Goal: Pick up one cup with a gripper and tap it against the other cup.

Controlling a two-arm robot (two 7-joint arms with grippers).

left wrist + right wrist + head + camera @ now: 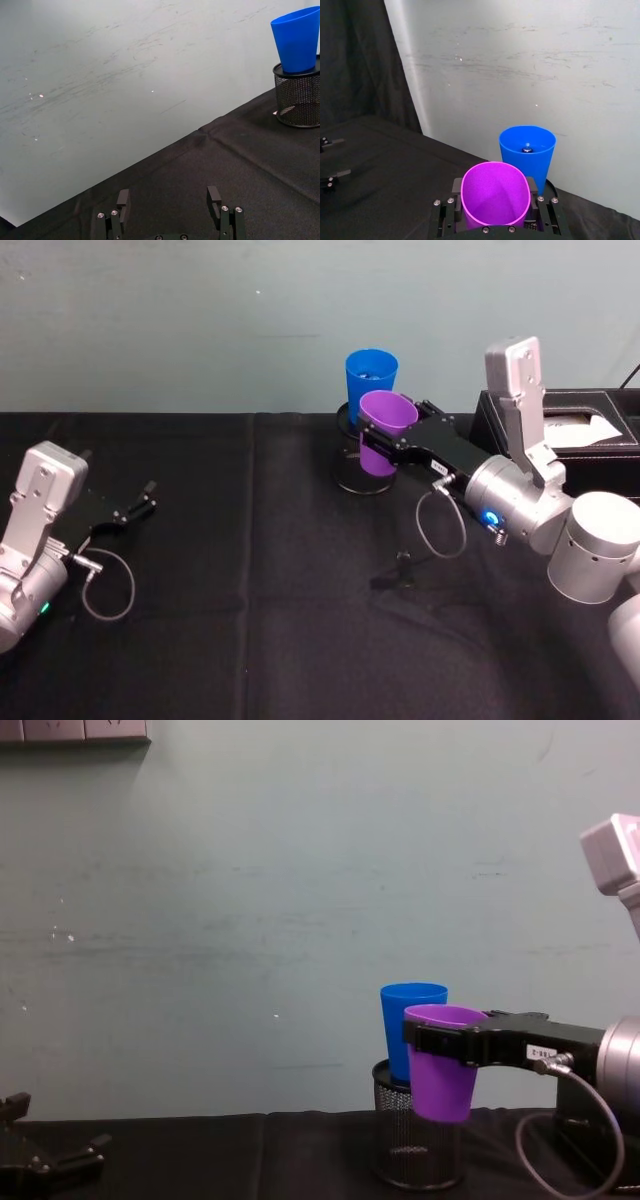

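The left gripper is lying idle at the left of the desk, its fingers standing wide apart with nothing between them. Further right, the blue cup is sitting in a black mesh holder near the wall. The purple cup is hanging in the air just in front of it (whether the two are touching cannot be told). The right gripper is clamping its fingers around the purple cup's upper wall. The pick-up is looking done; the tap is looking imminent or under way.
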